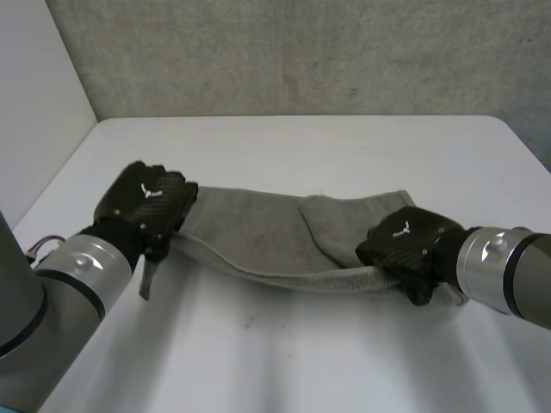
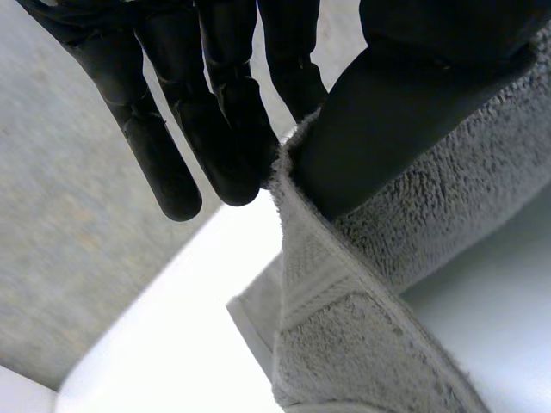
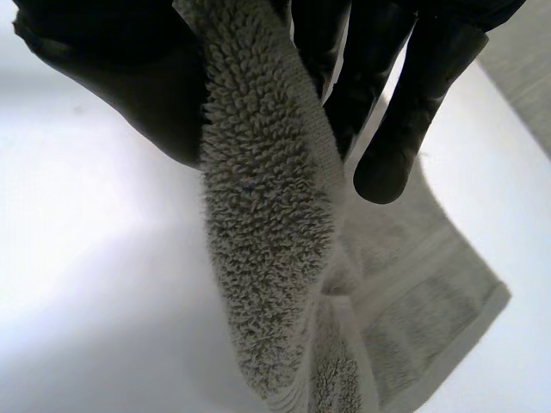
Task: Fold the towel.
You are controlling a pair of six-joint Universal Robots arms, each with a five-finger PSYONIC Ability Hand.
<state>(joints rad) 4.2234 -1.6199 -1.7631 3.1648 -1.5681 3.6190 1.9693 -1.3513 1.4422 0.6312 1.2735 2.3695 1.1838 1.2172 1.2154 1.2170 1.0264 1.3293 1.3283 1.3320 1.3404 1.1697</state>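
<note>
The black fingers of the left hand press the hemmed edge of a grey terry-cloth towel against the thumb, and the cloth hangs down from that pinch. The fingers of the right hand clamp a thick fold of the towel against the thumb, and the cloth droops below the palm toward the white tabletop.

From the head camera, the left hand holds one end of the towel at about 9 o'clock on the tabletop. The right hand holds the other end at about 4 o'clock. The towel stretches between them as a long band. Its near edge is raised and sags between the hands, while its far part rests on the tabletop. A flap lies doubled over beside the right hand. A rough grey wall stands at 12 o'clock.
</note>
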